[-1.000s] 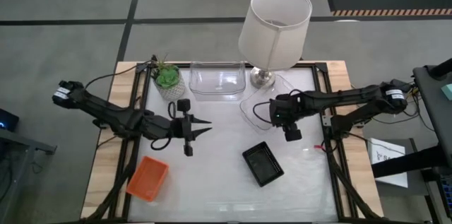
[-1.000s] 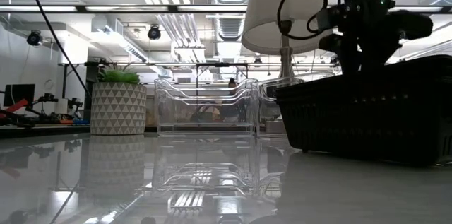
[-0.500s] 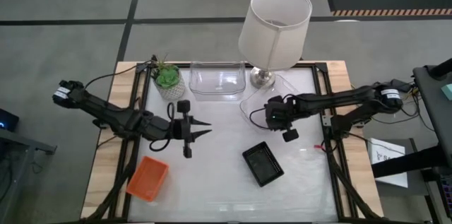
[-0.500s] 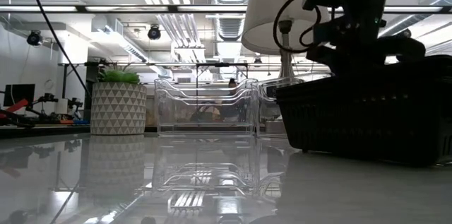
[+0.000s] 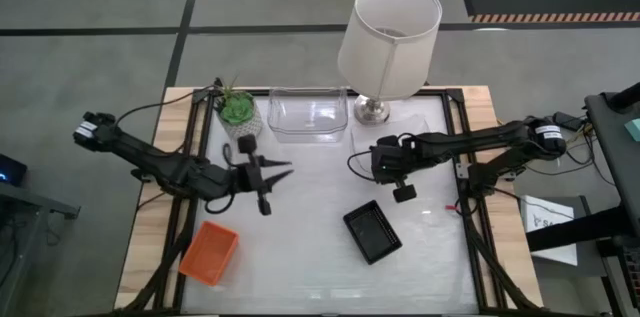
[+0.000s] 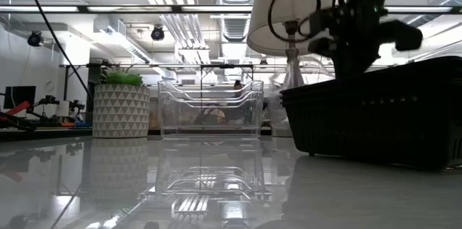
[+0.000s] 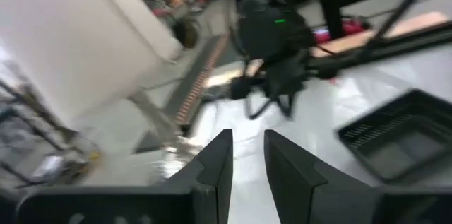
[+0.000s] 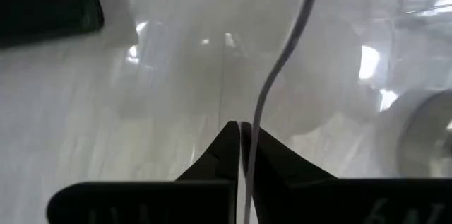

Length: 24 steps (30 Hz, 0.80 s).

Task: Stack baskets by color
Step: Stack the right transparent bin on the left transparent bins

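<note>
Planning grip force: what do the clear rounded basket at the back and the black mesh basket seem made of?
Clear rounded basket: glossy transparent plastic by the look; the table shows through and its rims catch highlights. Black mesh basket: seemingly matte moulded plastic with a fine perforated grid in its walls.

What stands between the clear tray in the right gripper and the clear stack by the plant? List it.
Nothing visible lies between the loose clear plastic tray, pinched in the right gripper, and the clear stacked trays. The white lamp's metal base stands close beside that path, so swinging wide of it looks wise.
</note>
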Tool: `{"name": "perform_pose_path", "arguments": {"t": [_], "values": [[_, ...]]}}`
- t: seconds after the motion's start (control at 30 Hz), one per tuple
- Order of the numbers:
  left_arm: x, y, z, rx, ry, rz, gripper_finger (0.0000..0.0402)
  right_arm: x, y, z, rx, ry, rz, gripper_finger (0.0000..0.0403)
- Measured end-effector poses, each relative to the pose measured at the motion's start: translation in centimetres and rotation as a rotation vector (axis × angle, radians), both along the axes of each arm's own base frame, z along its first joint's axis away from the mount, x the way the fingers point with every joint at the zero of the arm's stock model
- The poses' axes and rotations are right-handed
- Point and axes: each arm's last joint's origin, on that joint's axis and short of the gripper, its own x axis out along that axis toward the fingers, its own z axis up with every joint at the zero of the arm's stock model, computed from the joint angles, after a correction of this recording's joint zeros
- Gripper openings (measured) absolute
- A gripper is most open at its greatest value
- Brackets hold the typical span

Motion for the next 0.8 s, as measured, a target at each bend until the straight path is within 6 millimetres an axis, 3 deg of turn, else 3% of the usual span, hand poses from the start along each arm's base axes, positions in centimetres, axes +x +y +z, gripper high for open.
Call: {"name": "perform_pose_path", "arguments": {"t": [0.33,0.6,0.8], "values": [[-2.9,1.3,0.1,0.015,-0.067,0.034,0.0065,2.7,3.3,5.3,-0.066,-0.078,-0.062,0.0009],[-4.2,1.9,-1.3,0.012,-0.118,0.042,0.0065,7.1,6.3,8.1,-0.100,-0.126,-0.109,0.0009],[-5.9,2.9,-1.7,0.012,-0.148,0.173,0.0065,11.5,7.4,9.1,-0.112,-0.160,-0.135,0.0009]]}}
